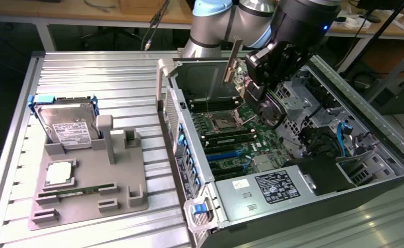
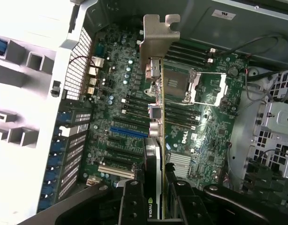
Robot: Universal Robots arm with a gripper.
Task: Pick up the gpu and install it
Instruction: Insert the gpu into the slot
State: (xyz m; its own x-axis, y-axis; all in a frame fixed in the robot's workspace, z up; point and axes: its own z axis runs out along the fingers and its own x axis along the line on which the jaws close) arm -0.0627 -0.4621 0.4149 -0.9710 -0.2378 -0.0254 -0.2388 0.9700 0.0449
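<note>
installation is proceeding: the claw [image 2: 156, 200] is clamping the gpu [image 2: 152, 159] between its fingers, with the silver bracket [image 2: 160, 35] sticking out beyond them and the motherboard [image 2: 116, 93] lying below the claw. seating is likely calling for the card's edge squaring over a slot. i am counting one gpu, one claw, one hard drive [image 1: 67, 126] and one ram stick [image 1: 78, 192], both well away from the claw.

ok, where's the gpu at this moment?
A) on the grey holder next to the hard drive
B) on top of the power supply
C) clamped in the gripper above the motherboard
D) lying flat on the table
C: the gripper is shut on the gpu, held edge-on over the motherboard.
</note>
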